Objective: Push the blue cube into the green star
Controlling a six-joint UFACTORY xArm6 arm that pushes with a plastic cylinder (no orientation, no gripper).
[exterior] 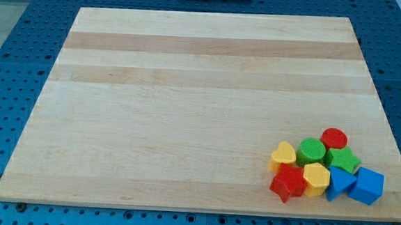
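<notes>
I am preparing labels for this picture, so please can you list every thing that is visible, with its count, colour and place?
wooden board: 1, light wood, fills most of the view
perforated table: 1, blue, around the board
red cylinder: 1, red, top of the cluster near the board's bottom right corner
green cylinder: 1, green, below-left of the red cylinder
green star: 1, green, below the red cylinder
yellow heart: 1, yellow, left end of the cluster
yellow hexagon: 1, yellow, middle of the bottom row
red star: 1, red, bottom left of the cluster
blue triangle: 1, blue, right of the yellow hexagon
blue cube: 1, blue, right end, just below-right of the green star
my tip: not in view
</notes>
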